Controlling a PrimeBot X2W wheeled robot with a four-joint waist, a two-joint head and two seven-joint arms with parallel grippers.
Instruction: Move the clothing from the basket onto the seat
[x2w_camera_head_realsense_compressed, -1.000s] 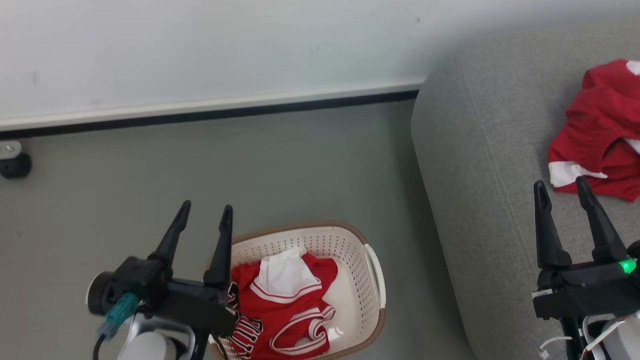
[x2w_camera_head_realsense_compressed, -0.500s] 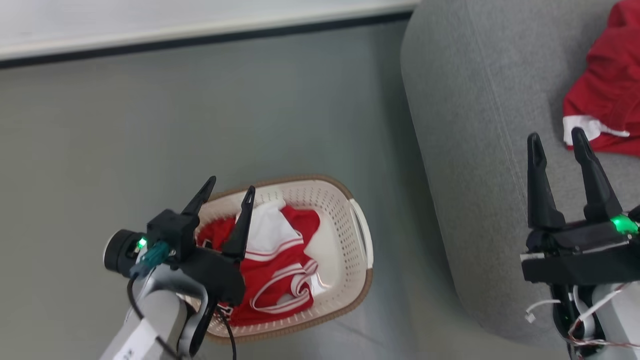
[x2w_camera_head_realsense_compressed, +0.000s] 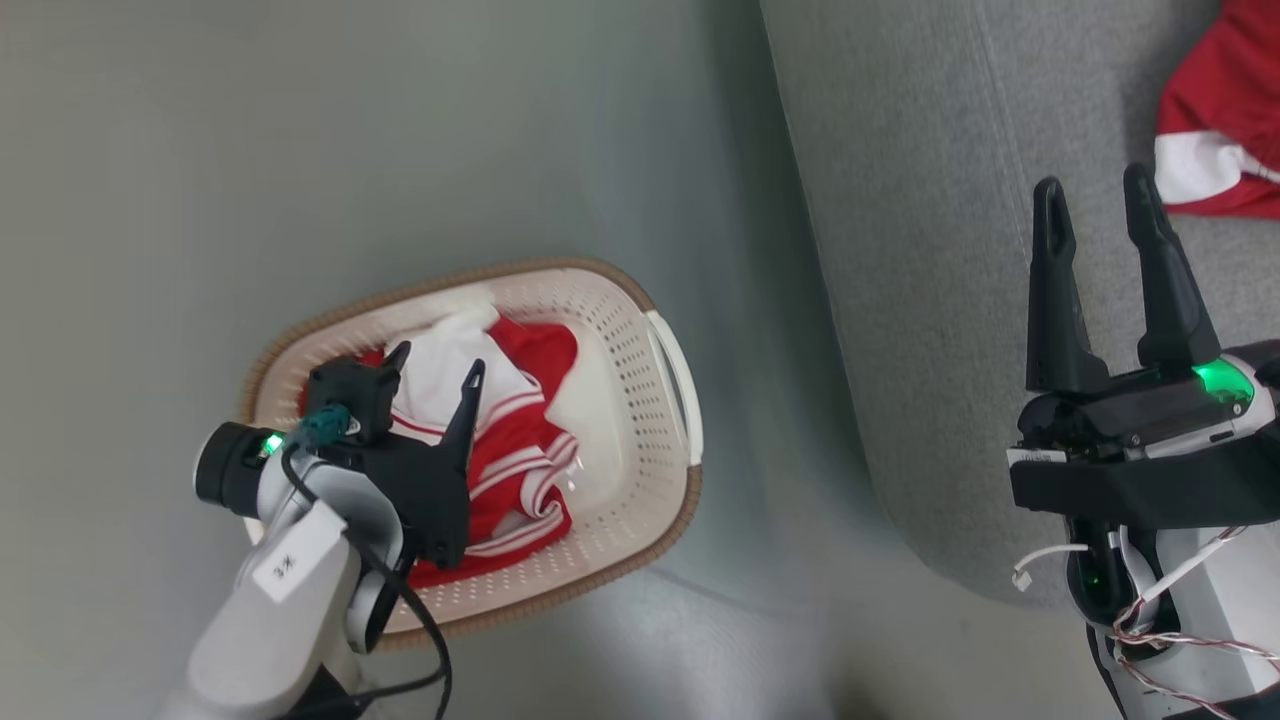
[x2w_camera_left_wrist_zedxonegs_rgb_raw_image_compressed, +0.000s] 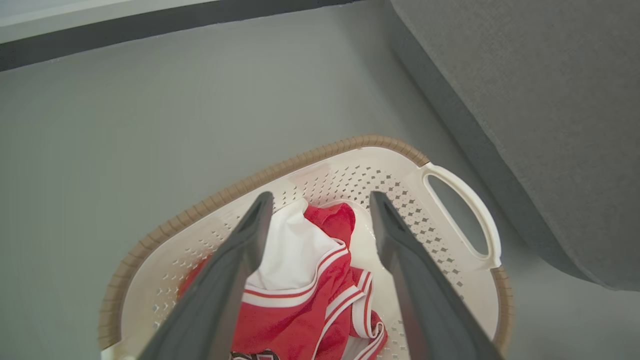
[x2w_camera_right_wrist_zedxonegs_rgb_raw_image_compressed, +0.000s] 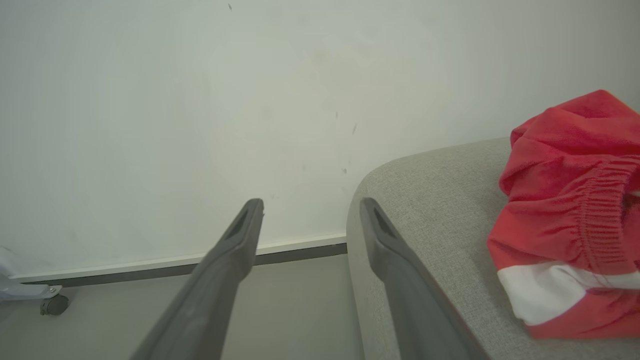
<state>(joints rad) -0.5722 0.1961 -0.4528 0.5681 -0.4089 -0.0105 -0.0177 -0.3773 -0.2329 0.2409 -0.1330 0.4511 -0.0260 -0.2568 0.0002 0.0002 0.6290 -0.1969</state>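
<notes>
- Reaching for the jersey (x2w_camera_head_realsense_compressed: 510, 470) looks like the step in hand: the left gripper (x2w_camera_head_realsense_compressed: 437, 357) is hanging over the basket (x2w_camera_head_realsense_compressed: 625, 330), its fingers pointing down toward the crumpled red and white cloth inside.
- The jersey is lying in the basket's bottom, bunched toward the side away from the sofa (x2w_camera_head_realsense_compressed: 920, 250), with a white panel uppermost and red-and-white trim showing below it.
- The shorts (x2w_camera_head_realsense_compressed: 1215, 120) are already lying on the sofa, well apart from the basket, so I am judging the task about half done.
- The left gripper's fingers are standing wide apart and gripping nothing. In the left wrist view the jersey is showing between them, and they seem to be above the cloth, though I cannot tell for sure whether a tip is brushing it.
- The right gripper (x2w_camera_head_realsense_compressed: 1092, 180) is also spread wide and empty, hovering over the sofa's edge on the basket's right, near the shorts but not touching them.
- The next move is probably calling for the left gripper to go lower into the basket, straddle a raised fold of the jersey and close on it, keeping clear of the perforated wall and the brown rim.
- Limp cloth is likely to drape and catch on the rim while it is being lifted, so a high lift out of the basket would help.
</notes>
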